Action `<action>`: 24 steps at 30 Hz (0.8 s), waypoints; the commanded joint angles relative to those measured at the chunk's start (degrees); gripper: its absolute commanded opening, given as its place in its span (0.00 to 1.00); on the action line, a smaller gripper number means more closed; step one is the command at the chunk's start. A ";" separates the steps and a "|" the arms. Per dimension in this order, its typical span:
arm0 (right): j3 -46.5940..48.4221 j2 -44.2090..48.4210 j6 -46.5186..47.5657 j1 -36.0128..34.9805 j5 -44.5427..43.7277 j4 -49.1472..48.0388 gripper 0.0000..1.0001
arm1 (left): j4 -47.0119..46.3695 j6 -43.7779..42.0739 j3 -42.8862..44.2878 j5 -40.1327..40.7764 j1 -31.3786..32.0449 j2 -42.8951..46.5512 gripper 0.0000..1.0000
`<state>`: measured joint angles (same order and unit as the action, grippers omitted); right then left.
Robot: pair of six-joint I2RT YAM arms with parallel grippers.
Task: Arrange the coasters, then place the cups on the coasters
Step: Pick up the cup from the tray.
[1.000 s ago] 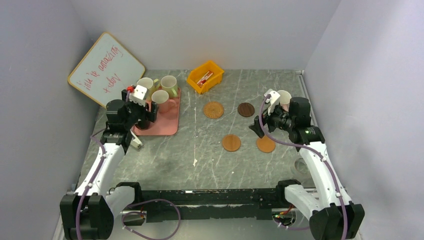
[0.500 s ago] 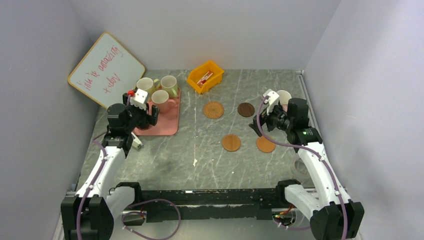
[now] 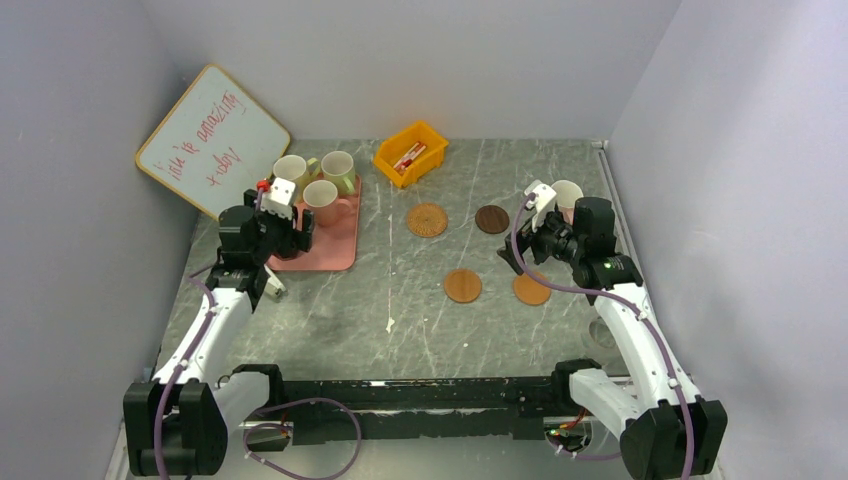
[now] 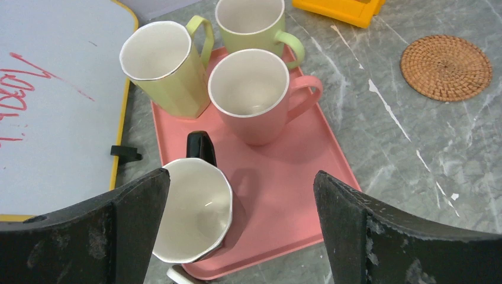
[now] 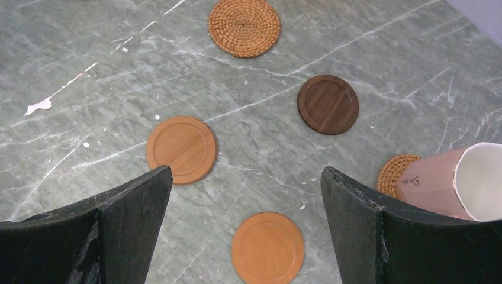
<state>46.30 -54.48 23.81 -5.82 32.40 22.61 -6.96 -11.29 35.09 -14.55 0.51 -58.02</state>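
On the pink tray (image 4: 308,177) stand two pale green cups (image 4: 163,65) (image 4: 251,23), a pink cup (image 4: 251,97) and a black cup (image 4: 192,213). My left gripper (image 4: 240,195) hovers open above the tray's near end, its left finger beside the black cup. Another pink cup (image 5: 450,180) stands on a woven coaster (image 5: 389,174) at the right. My right gripper (image 5: 245,183) hangs open over an orange coaster (image 5: 267,247). A second orange coaster (image 5: 181,148), a dark brown coaster (image 5: 328,104) and a woven coaster (image 5: 244,25) lie beyond.
A yellow bin (image 3: 410,153) sits at the back centre. A whiteboard (image 3: 212,140) leans against the left wall behind the tray. Side walls close in the grey marble table (image 3: 400,320) on both sides.
The left gripper has sunk a little over the tray. The right arm has shifted only slightly. Both grippers stay open.
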 commanded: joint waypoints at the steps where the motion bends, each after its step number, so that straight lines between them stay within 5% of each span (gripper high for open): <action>1: 0.11 -0.18 1.03 -0.15 1.86 -2.06 1.00 | -0.72 -0.22 1.35 1.55 -0.25 -0.70 0.96; 12: -0.03 -0.63 1.62 -0.13 2.32 -1.87 1.00 | -1.28 0.09 1.65 6.37 -0.25 -2.66 0.96; 24: -0.07 -0.98 1.77 -0.18 2.66 -1.78 1.00 | -1.24 -0.04 1.69 2.12 -0.25 -3.03 0.96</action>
<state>46.19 -55.31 24.49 -5.82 33.54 22.63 -6.98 -11.27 35.09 -9.54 0.51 -61.89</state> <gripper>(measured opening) 0.997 0.966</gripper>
